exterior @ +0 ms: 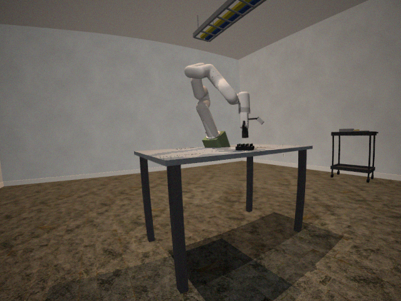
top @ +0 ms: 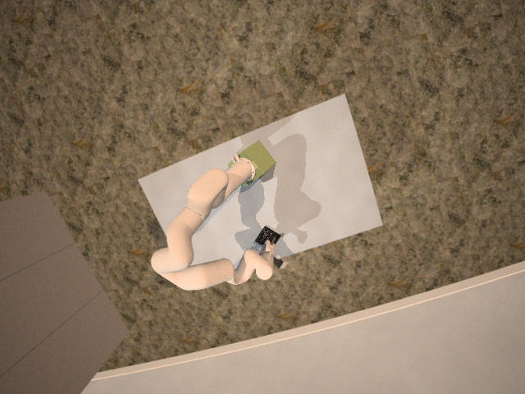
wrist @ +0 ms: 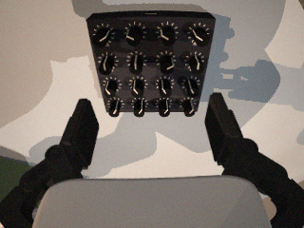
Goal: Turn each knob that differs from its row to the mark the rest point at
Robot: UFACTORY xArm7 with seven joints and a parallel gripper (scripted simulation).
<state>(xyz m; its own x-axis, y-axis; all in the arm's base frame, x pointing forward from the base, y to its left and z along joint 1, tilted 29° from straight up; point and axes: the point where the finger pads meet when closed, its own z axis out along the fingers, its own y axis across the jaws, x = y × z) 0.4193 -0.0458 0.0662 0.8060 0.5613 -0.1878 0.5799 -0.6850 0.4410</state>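
- your pincer (top: 269, 245) (exterior: 245, 133) (wrist: 150, 109) is spread wide, nothing in it, hanging above the desk (top: 335, 169) (exterior: 200, 158) (wrist: 185, 165)
- knob box (top: 267, 234) (exterior: 245, 147) (wrist: 151, 62) sits near the long edge opposite the green mount (top: 260, 158) (exterior: 222, 140), roughly midway between corners, and kinda skewed
- it's ahead and below, so imo you'd shift toward the desk's middle, then drop
- more room inward; watch neighbouring knobs, they're packed tight
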